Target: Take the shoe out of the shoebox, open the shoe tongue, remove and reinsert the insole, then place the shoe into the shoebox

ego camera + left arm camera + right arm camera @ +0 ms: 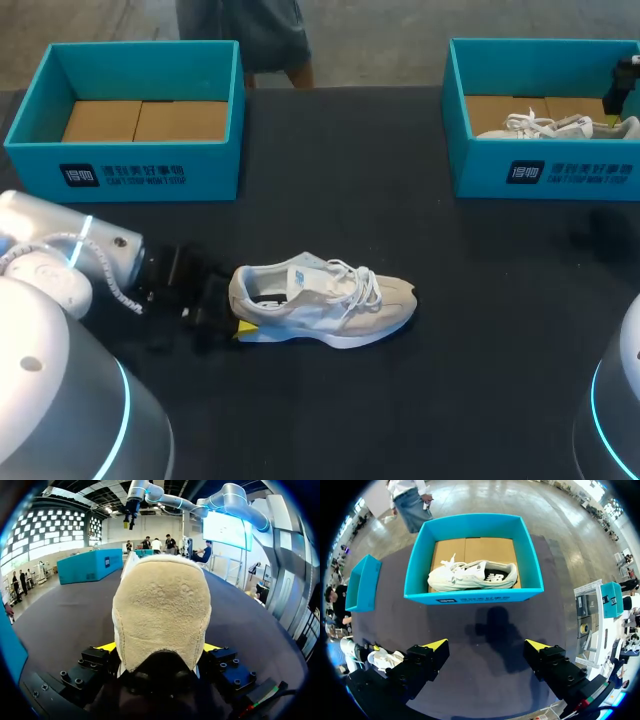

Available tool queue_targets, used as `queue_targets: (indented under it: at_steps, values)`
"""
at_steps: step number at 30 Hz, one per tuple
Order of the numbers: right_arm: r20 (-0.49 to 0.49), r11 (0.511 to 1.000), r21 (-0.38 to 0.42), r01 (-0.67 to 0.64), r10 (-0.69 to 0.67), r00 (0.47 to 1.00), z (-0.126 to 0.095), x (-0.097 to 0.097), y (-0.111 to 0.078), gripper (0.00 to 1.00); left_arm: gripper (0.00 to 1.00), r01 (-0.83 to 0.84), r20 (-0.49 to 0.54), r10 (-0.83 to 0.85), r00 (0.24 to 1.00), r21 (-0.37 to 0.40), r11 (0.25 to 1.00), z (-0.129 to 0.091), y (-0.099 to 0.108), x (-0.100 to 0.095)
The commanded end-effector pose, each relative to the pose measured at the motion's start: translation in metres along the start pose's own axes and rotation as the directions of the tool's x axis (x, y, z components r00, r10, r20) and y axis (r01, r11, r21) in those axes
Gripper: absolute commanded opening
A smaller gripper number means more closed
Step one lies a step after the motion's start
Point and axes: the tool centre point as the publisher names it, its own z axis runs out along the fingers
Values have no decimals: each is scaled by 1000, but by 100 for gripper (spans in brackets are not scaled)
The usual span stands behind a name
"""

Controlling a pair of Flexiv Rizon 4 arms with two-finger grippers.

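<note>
A beige and white shoe [325, 298] lies on its sole in the middle of the black table, toe pointing right. My left gripper [238, 315] is at its heel. In the left wrist view the suede heel [160, 610] fills the space between the open fingers [111, 646], with a yellow tip showing on each side of it. My right gripper [487, 645] hangs open and empty high above the table, near the right teal shoebox [470, 598]. In the head view the right gripper [618, 92] is over that box's far right corner.
The right shoebox [540, 175] holds a second white shoe [555, 126] on cardboard. At the back left stands another teal shoebox [140, 170], with only cardboard inside. Bare black table lies between the boxes and in front of the shoe.
</note>
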Motion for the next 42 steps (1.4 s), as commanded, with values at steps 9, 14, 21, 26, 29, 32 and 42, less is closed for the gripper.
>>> queue_targets:
  at_steps: [9, 14, 21, 26, 29, 32, 42]
  values:
    - [0, 1000, -1, -1, 1, 1000, 0, 0, -1, 100, 0, -3, -14, 3, 1000, -9, 1000, 3, 1, -2]
    - [0, 1000, -1, -1, 1, 1000, 0, 0, -1, 100, 0, -3, -14, 3, 1000, -9, 1000, 3, 1, -2]
    - [0, 1000, -1, -1, 1, 1000, 0, 0, -1, 100, 0, -3, -14, 3, 1000, -9, 1000, 3, 1, -2]
    - [0, 1000, -1, -1, 1, 1000, 0, 0, -1, 100, 0, -3, -14, 3, 1000, -9, 1000, 3, 1, -2]
    - [0, 1000, -1, -1, 1, 1000, 0, 0, -1, 100, 0, -3, -14, 3, 1000, -9, 1000, 3, 1, -2]
    - [0, 1000, -1, -1, 1, 1000, 0, 0, -1, 100, 0, -3, -14, 3, 1000, -9, 1000, 3, 1, -2]
    - [40, 992, -1, -126, 126, 991, 2, 54, -17, 100, 0, -3, -14, 3, 1000, -9, 1000, 3, 1, -2]
